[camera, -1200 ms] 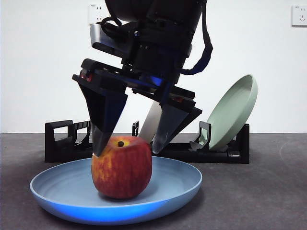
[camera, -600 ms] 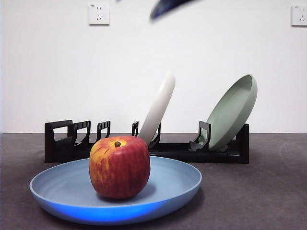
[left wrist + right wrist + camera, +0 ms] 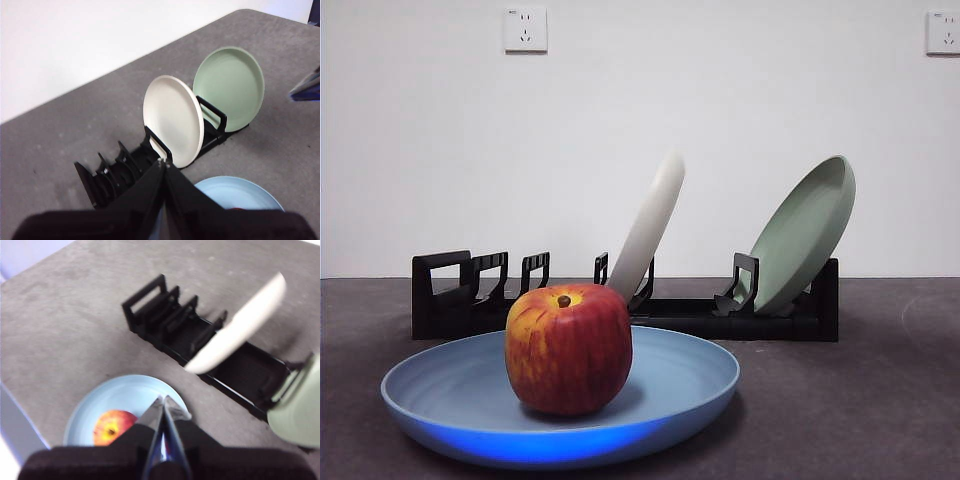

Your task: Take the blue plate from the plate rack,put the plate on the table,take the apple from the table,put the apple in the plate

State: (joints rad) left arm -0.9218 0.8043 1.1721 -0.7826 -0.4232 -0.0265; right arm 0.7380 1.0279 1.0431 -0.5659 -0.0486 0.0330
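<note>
Dark grey tabletop point(image 3: 880, 400), front view: we note the apple point(image 3: 568, 350) upright in the blue plate point(image 3: 670, 375), just before the plate rack point(image 3: 450, 295). Left wrist: left end effector point(image 3: 163, 167) closed, empty, above the rack. Right wrist: right end effector point(image 3: 163, 405) closed, empty, above the plate, nearer the apple.

Plain white wall point(image 3: 720, 100), two white wall sockets point(image 3: 525, 28) high up, even, seemingly diffuse light

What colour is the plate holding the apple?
Light blue; the blue plate under the apple shows best in the front view.
</note>
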